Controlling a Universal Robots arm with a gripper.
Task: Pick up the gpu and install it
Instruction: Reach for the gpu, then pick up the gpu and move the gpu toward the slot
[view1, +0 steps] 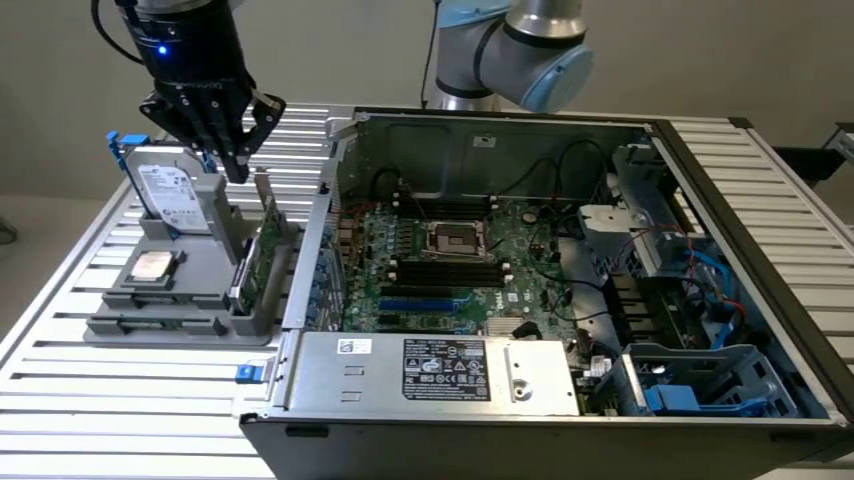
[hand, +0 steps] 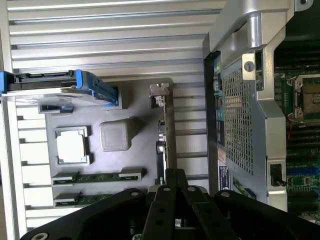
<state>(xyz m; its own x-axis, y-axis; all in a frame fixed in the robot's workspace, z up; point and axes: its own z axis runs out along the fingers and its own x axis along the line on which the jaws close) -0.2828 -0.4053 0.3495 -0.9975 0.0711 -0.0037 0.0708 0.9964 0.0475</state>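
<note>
— Where does the gpu sit?

— On edge in a slot of the grey moulded holder, along the holder's side nearest the open computer case. It is a thin green circuit board standing upright, with its silver metal bracket at the holder's far end. From the wrist view it appears edge-on as a narrow strip.

— And the gripper?

— A black, matte claw with angular fingers that taper to a point. They are pressed together and nothing is pinched between them. The tip hangs just over the holder, close to the bracket end of the gpu. Whether it touches the card's top edge cannot be told.

— What else does the holder carry?

— A hard drive with a silver labelled face in a blue plastic frame leans upright at the holder's far end, away from the gpu. A small square CPU chip with a smooth metallic lid lies flat in a recess midway along. Two narrow green memory modules lie in slots at the holder's near end.

— What lies under the holder?

— A table of ribbed aluminium slats. The computer case stands just beside the holder, lid off, with a perforated metal wall facing it and a green motherboard inside.
</note>
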